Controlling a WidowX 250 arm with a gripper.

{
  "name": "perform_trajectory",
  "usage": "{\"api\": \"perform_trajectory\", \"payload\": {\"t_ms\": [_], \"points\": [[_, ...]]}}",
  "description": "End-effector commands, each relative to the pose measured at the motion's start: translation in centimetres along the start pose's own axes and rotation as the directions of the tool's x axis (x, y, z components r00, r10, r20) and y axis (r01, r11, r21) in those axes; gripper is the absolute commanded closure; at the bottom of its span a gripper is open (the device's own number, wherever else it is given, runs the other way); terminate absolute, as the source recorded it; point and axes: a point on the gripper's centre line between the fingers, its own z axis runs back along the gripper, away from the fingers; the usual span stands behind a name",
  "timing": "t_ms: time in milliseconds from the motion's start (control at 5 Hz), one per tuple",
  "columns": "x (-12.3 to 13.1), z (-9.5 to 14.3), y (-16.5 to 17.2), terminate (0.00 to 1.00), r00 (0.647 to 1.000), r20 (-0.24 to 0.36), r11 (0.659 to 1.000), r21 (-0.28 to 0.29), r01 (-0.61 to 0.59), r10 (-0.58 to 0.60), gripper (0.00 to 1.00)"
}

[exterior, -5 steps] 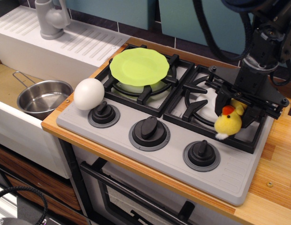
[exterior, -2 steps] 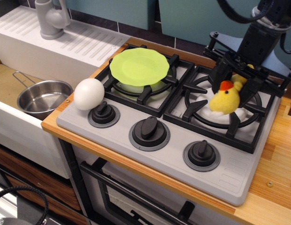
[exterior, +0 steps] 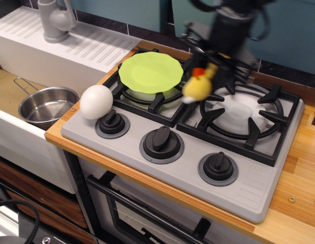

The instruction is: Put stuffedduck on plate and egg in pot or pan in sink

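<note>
My gripper is shut on the yellow stuffedduck and holds it in the air between the two burners, just right of the lime-green plate. The duck is blurred by motion. The plate lies on the left burner grate. The white egg rests on the stove's front left corner beside a knob. The steel pot sits in the sink at the left, with its wire handle pointing back left.
Three black knobs line the grey stove front. The right burner grate is bare. The grey tap and ribbed drainboard stand behind the sink. Wooden counter runs to the right.
My gripper has lifted the duck off the right burner's front edge and carried it up and to the left, from the right burner to beside the plate.
</note>
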Motion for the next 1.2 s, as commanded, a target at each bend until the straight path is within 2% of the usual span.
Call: {"api": "perform_trajectory", "payload": {"t_ms": [0, 400, 1000], "points": [[0.3, 0.9, 3.2, 0.00, 0.987, 0.161, 1.000, 0.022, 0.020, -0.023, 1.00], [0.8, 0.5, 6.5, 0.00, 0.971, 0.215, 0.994, 0.030, 0.102, -0.106, 1.00], [3.1, 0.8, 10.1, 0.00, 0.943, 0.264, 0.980, 0.078, 0.186, -0.200, 1.00]]}}
